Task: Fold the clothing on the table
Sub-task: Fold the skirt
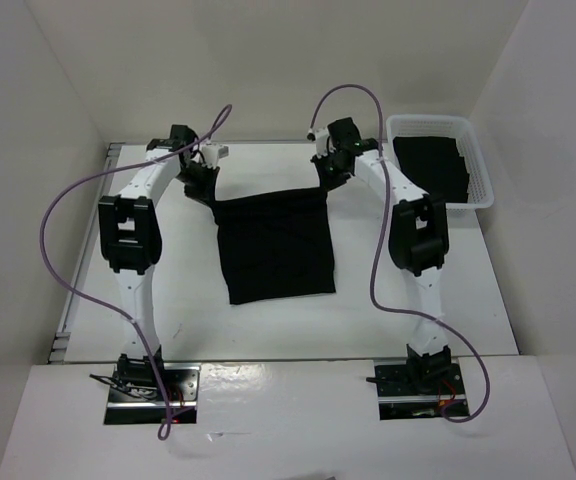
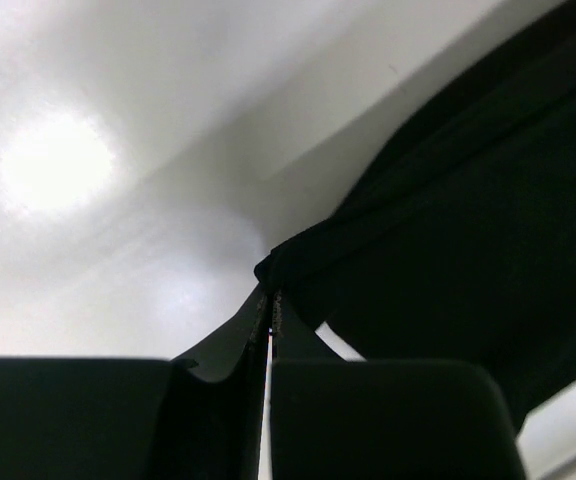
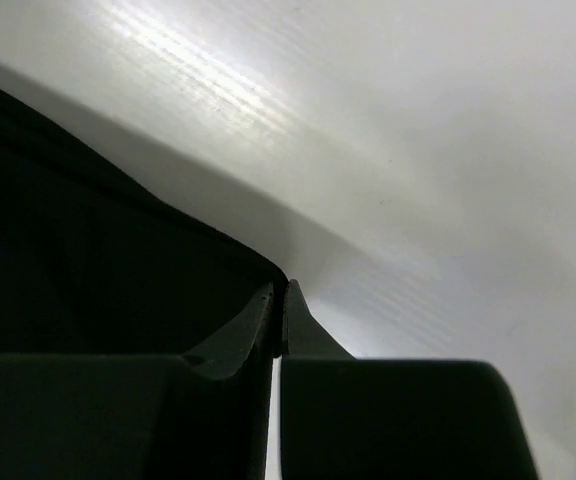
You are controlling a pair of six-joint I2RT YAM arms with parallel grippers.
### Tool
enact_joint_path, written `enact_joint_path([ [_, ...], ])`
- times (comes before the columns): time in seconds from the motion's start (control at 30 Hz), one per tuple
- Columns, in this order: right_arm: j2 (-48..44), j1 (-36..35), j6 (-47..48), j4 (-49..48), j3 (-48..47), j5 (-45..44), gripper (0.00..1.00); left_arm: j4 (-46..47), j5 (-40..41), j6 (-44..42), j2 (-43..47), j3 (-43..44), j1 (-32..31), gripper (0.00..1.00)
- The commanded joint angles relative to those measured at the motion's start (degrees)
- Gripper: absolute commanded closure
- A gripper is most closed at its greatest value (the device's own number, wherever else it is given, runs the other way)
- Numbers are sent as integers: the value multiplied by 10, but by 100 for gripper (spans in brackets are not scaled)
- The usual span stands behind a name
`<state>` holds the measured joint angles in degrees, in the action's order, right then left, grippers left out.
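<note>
The clothing (image 1: 274, 247) is a plain black garment hanging as a sheet over the middle of the table (image 1: 198, 320), its lower edge near the table's middle. My left gripper (image 1: 206, 192) is shut on its top left corner and my right gripper (image 1: 326, 183) is shut on its top right corner, both raised toward the back. In the left wrist view the gripper (image 2: 270, 296) pinches a bunched corner of the clothing (image 2: 468, 230). The right wrist view shows the gripper (image 3: 280, 288) clamped on the edge of the clothing (image 3: 88, 260).
A white lattice basket (image 1: 478, 160) at the back right holds more black fabric (image 1: 430, 165). White walls stand on the left, back and right. Purple cables (image 1: 68, 260) loop beside each arm. The arm bases sit at the near edge.
</note>
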<state>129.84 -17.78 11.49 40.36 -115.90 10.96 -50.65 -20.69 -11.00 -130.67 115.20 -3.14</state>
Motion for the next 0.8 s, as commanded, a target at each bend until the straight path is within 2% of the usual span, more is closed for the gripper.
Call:
enact_joint_path([
  [0.0, -90, -3, 22, -2, 36, 1, 100, -29, -29, -59, 93, -11, -1, 100],
  [0.2, -158, -3, 48, 11, 78, 8, 100, -93, -58, -90, 158, -5, -1, 100],
  [0.4, -195, -3, 66, 58, 88, 57, 100, -175, -74, -137, 205, 7, -19, 100],
  [0.6, -212, -9, 112, 126, 107, 104, 100, -206, -54, -176, 240, -88, -29, 99],
  [0.77, -217, -20, 151, 162, 134, 110, 100, -229, -54, -211, 270, -141, -35, 98],
])
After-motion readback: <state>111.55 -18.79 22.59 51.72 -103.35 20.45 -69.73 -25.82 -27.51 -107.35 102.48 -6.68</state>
